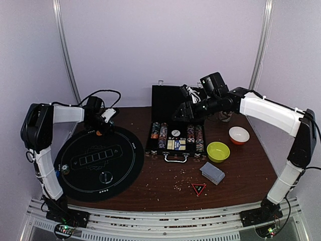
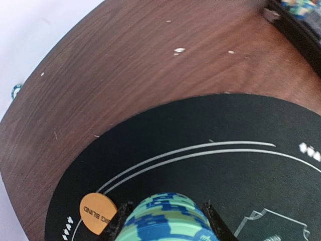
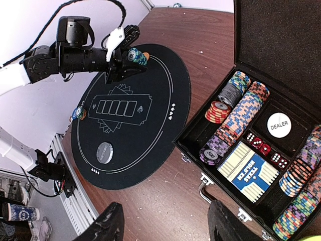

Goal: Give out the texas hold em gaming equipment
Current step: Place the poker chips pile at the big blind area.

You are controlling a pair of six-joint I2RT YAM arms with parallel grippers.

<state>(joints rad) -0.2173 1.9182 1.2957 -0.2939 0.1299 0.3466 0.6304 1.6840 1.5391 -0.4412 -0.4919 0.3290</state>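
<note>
A: L gripper (image 2: 165, 223) jaws pinch blue-green chip stack (image 2: 163, 208) between them, mat (image 2: 225, 150) below. Risk?
B: Orange blind button (image 2: 98, 212) just beside one jaw, so stack cd topple onto it on release. R gripper (image 3: 168, 223) jaws spread, empty, case (image 3: 261, 30) ahead.

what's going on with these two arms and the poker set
The left gripper is clamped on a short stack of blue-green chips, held just above the far edge of the round black mat, beside an orange big blind disc lying there. The right gripper hangs open and empty over the open chip case, whose rows of chips, cards and dealer button sit inside.
</note>
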